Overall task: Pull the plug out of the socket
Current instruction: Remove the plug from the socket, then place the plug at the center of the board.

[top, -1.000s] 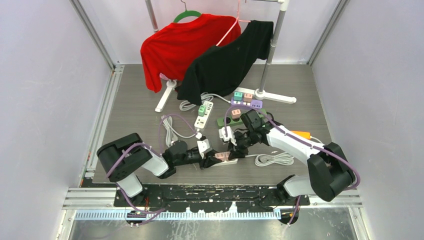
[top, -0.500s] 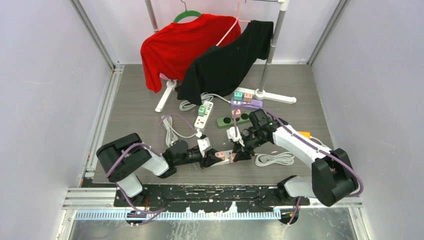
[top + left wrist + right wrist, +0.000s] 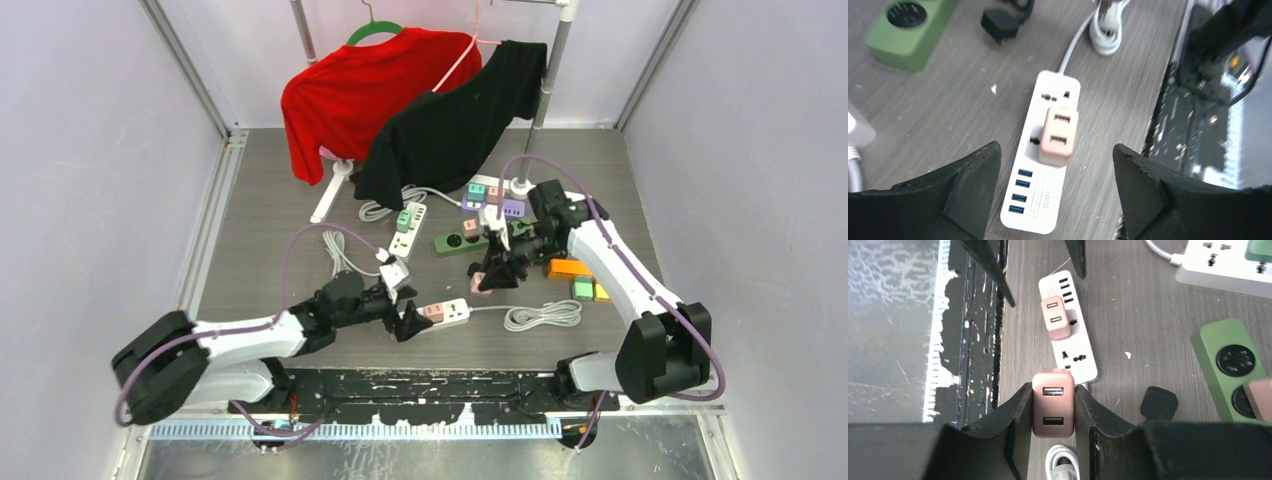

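A white power strip [image 3: 456, 316] [image 3: 1044, 199] lies near the table's front edge, with one pink USB plug [image 3: 1060, 136] [image 3: 1055, 319] seated in it. My right gripper [image 3: 490, 279] [image 3: 1053, 390] hangs above and behind the strip's cable end. It is shut on a second pink plug [image 3: 1052, 411] [image 3: 477, 284], which is clear of the strip. My left gripper [image 3: 407, 325] [image 3: 1055, 147] is at the strip's USB end. Its jaws stand open on either side of that end, touching nothing.
A coiled white cable [image 3: 545, 317] lies right of the strip. Behind are a green socket block [image 3: 463, 241] [image 3: 1230, 365], a small black cube [image 3: 1158, 402], another white strip [image 3: 407, 232], a purple strip with plugs [image 3: 497, 206] and orange blocks [image 3: 566, 268]. A garment rack [image 3: 540, 110] holds red and black shirts.
My right gripper pulled one pink plug off the white strip and carried it up, back and right. My left gripper opened and let go of the pink plug still in the strip.
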`<state>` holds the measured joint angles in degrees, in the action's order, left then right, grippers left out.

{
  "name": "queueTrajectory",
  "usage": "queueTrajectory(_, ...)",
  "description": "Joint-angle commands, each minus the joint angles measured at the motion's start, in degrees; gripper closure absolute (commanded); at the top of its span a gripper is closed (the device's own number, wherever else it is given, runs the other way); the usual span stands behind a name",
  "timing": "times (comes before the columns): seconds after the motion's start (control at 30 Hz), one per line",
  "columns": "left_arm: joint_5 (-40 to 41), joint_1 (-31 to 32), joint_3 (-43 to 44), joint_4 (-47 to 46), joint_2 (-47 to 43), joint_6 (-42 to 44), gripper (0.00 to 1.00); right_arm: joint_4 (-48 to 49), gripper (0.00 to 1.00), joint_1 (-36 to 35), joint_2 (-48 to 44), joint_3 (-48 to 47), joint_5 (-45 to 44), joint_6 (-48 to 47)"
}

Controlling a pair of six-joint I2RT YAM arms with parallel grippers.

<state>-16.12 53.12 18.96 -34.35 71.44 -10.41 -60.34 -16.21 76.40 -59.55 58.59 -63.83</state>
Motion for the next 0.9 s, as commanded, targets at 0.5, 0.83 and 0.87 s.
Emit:
queueTrajectory(0.5, 8.2, -0.3, -3.2, 8.2, -31.3, -41.8, 0.03, 25.2, 0.99, 17.4, -3.6, 4.7, 16.0, 67.1)
queueTrajectory(0.83, 26.3, 8.2, 19.1, 30.7, -10.8, -45.7, 0.05, 31.3, 0.99, 18.0, -0.1, 6.9, 14.6, 75.2)
queueTrajectory(0.87, 30.5, 9.6, 22.3, 35.9, -8.7, -45.0, 0.05, 31.0, 0.99, 18.0, 0.3, 6.8, 14.3, 75.2)
